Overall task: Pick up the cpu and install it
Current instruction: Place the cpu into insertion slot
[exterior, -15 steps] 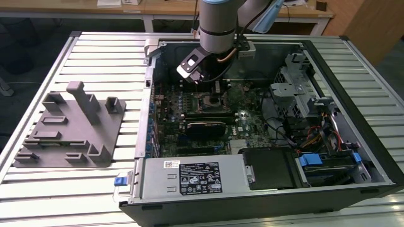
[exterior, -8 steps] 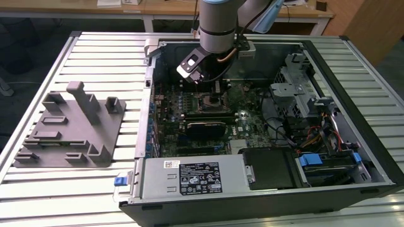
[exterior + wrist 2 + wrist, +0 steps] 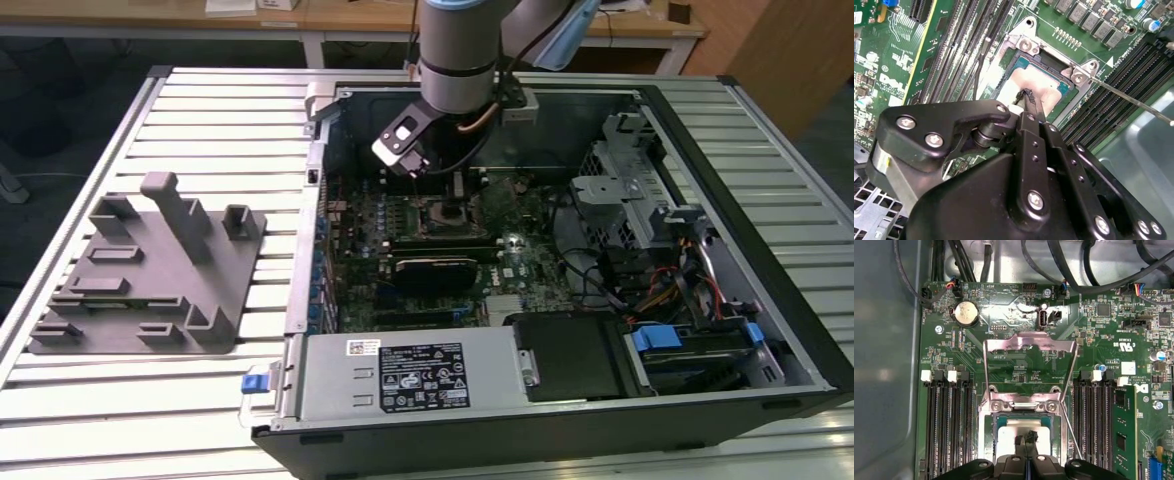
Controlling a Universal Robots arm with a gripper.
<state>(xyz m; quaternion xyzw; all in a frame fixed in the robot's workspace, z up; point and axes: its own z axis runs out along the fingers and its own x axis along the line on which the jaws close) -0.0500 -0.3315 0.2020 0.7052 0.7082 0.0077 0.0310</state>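
The cpu [image 3: 1010, 432] lies flat in the motherboard socket [image 3: 445, 213], its silvery top plate [image 3: 1046, 80] facing up. The socket's metal load plate [image 3: 1029, 342] is swung open and stands up behind it. My gripper [image 3: 1026, 438] hangs directly over the cpu with its two thin black fingers pressed together and nothing between them. In the second wrist view the gripper [image 3: 1027, 95] has its tips right at the cpu's top plate; contact cannot be made out. In the exterior view the gripper [image 3: 427, 176] reaches down into the open computer case.
A thin socket lever [image 3: 1134, 100] sticks out beside the socket. Memory slots [image 3: 949, 425] flank it on both sides. A grey plastic fixture block [image 3: 147, 270] sits on the slatted table at the exterior view's left. Power supply [image 3: 400, 375], drive cage [image 3: 627, 190] and cables crowd the case.
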